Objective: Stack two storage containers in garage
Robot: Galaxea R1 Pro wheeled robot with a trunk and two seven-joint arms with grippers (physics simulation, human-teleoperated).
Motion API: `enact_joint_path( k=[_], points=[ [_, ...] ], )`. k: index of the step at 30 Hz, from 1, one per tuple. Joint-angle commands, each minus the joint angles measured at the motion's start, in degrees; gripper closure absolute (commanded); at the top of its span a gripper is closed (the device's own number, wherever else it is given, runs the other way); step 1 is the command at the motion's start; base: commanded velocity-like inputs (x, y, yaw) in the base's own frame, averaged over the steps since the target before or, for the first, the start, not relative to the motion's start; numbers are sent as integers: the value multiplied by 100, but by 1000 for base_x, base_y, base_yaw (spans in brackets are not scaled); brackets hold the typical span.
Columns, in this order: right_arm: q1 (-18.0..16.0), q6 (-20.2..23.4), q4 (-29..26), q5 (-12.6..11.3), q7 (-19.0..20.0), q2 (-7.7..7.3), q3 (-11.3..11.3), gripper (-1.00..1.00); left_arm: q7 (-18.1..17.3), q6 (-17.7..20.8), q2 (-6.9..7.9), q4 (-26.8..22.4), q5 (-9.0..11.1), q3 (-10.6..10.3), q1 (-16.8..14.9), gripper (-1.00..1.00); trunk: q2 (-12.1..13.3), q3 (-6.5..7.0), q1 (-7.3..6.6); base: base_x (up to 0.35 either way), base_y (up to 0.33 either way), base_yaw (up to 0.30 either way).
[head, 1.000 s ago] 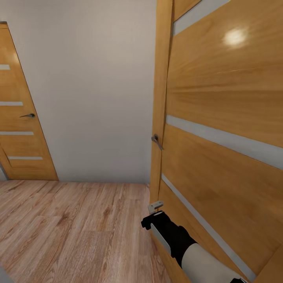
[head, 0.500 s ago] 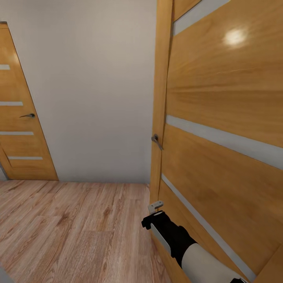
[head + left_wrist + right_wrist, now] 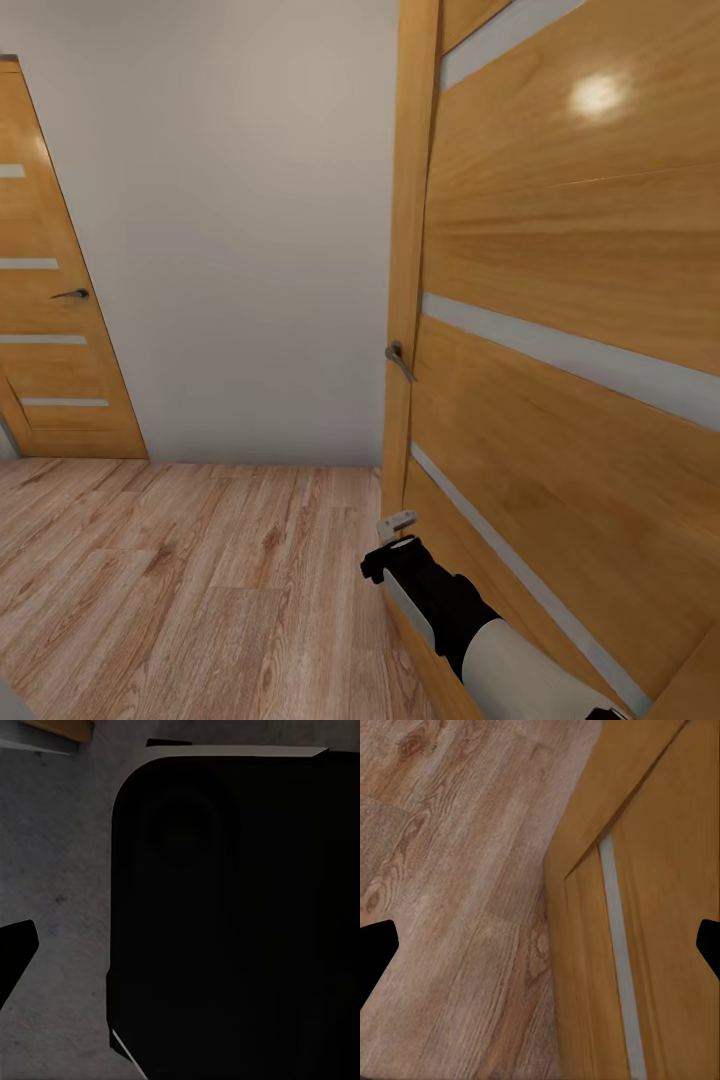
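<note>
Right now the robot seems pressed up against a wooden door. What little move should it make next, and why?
Probably back the base a little away from the near door and turn left. That door fills the head view's right half, with the right arm close against its lower panel, while the wood plank floor lies open on the left. The right gripper looks open, holding nothing, and no container is in sight.
</note>
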Motion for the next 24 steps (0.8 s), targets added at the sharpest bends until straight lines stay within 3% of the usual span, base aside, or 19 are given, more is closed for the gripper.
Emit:
enact_joint_path(
  k=[1,6,8,9,15,24],
  points=[
    [-6,17,-7,-31,-63,0,24,-100,-3,-15,0,1,22,16,-2,-100,-3,-6,0,0,0,0],
    [-8,202,-215,436,-164,0,187,-100,-3,-15,0,1,20,16,-1,-100,-3,-6,0,0,0,0],
    [-12,614,-557,611,-312,0,231,-100,-3,-15,0,1,16,16,-1,-100,-3,-6,0,0,0,0],
    [-13,1057,-964,674,-496,0,246,-100,-3,-15,-4,1,15,16,-1,-100,-3,-6,0,0,0,0],
    [-31,2280,-2225,728,-1090,0,260,-100,-4,-17,-8,1,14,16,-3,-100,-3,-6,0,0,0,0],
    [-323,2658,-2396,698,-1755,0,261,-100,-3,-15,-9,1,13,16,-1,-100,-3,-6,0,0,0,0]
  ],
)
